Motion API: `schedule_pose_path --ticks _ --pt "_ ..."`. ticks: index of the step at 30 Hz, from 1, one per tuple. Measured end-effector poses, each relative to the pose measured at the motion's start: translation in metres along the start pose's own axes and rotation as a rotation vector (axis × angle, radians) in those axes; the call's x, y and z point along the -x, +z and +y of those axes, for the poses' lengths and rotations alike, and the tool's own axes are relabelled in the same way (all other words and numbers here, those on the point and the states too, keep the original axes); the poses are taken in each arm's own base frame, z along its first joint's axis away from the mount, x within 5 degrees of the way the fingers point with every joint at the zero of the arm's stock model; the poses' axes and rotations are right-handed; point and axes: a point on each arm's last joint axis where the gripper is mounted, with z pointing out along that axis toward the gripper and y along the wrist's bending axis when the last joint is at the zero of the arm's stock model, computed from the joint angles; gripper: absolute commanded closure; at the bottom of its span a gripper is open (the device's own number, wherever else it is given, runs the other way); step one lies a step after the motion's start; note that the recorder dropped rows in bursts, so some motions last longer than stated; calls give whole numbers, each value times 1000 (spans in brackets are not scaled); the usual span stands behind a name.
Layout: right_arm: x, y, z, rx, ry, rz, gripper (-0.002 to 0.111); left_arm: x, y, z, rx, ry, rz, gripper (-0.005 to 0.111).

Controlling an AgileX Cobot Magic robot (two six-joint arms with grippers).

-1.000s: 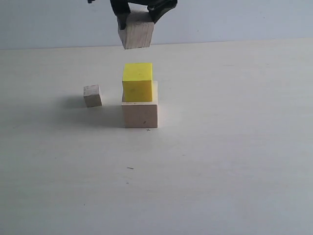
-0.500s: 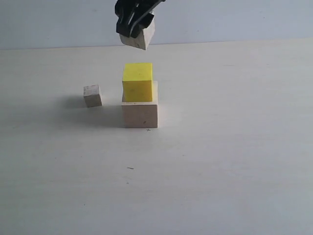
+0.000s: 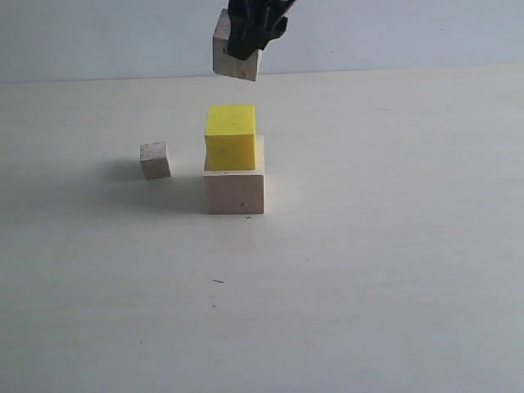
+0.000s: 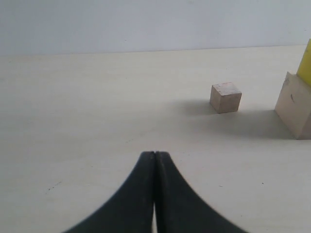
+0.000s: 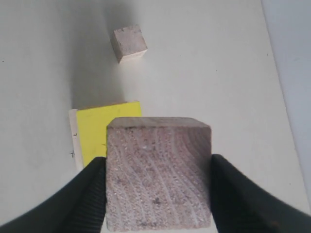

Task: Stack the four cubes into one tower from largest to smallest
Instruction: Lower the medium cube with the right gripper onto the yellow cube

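The large pale wood cube [image 3: 235, 191] stands on the table with the yellow cube [image 3: 230, 137] on top of it. High above them my right gripper [image 3: 250, 37] is shut on the medium pale wood cube [image 3: 227, 51], its fingers pressed against two opposite sides [image 5: 159, 173]. In the right wrist view the yellow cube [image 5: 101, 132] shows below and partly behind the held cube. The tiny wood cube [image 3: 155, 160] rests on the table to the left of the stack, also seen as the tiny cube [image 4: 225, 97] in the left wrist view. My left gripper [image 4: 155, 155] is shut on nothing, low over the table.
A pale table top [image 3: 368, 270] runs to a light wall [image 3: 409, 33] at the back. A small dark speck [image 3: 218, 281] lies in front of the stack.
The right gripper has turned and shifted slightly right with the medium cube, staying high above the stack. The cubes on the table have not moved.
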Motion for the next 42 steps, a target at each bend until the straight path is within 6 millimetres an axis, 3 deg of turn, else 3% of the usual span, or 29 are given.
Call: schedule_pose_path --ticks 11,17,26,32,42 --pt "-4 -2 -6 79 -8 -123 108 0 0 0 0 0 0 107" --pt "-6 12 -7 104 0 -111 108 0 0 0 0 0 0 107" --pt "-6 13 -7 104 10 -108 108 0 0 0 0 0 0 107" --pt "-21 36 2 172 -39 -47 108 0 0 0 0 0 0 107" --pt "-21 37 4 182 -62 -57 108 0 0 0 0 0 0 107"
